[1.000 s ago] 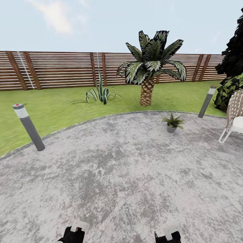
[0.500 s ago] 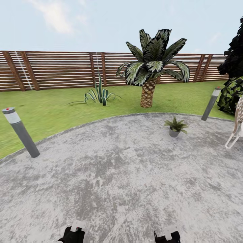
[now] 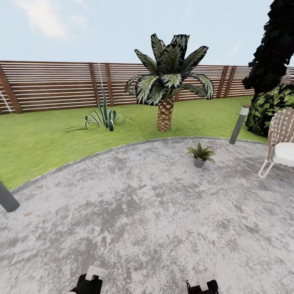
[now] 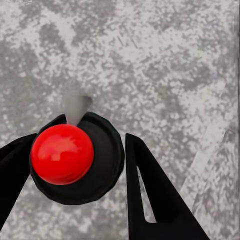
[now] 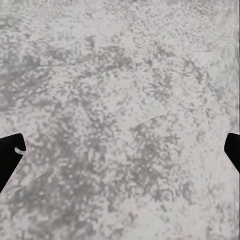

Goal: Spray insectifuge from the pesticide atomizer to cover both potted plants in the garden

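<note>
- The fence [image 3: 53,85] of brown slats closes the far side of the garden, running the whole width behind the lawn [image 3: 45,136].
- The round grey patio [image 3: 155,212] takes up most of the near ground; its curved edge meets the grass in an arc from the left side round to the right, and its middle is bare paving.
- A dark tree [image 3: 271,49] and a bush under it crowd the right edge, beyond the patio rim.
- A scaly-trunked palm [image 3: 166,81] stands on the grass just past the patio's far edge, with a spiky striped plant [image 3: 102,116] well to its left.
- A white chair [image 3: 279,145] sits at the patio's right margin.
- Two grey post lamps: one [image 3: 239,124] at the far rim near the bush, one [image 3: 7,200] cut off at the left edge.
- One potted plant [image 3: 200,154] rests on the paving just inside the far rim, below the palm.
- The left claw [image 4: 82,165] grips a dark round body with a red knob, apparently the pesticide atomizer [image 4: 75,157].
- The right claw [image 5: 120,155] is spread wide, holding nothing, over bare paving.
</note>
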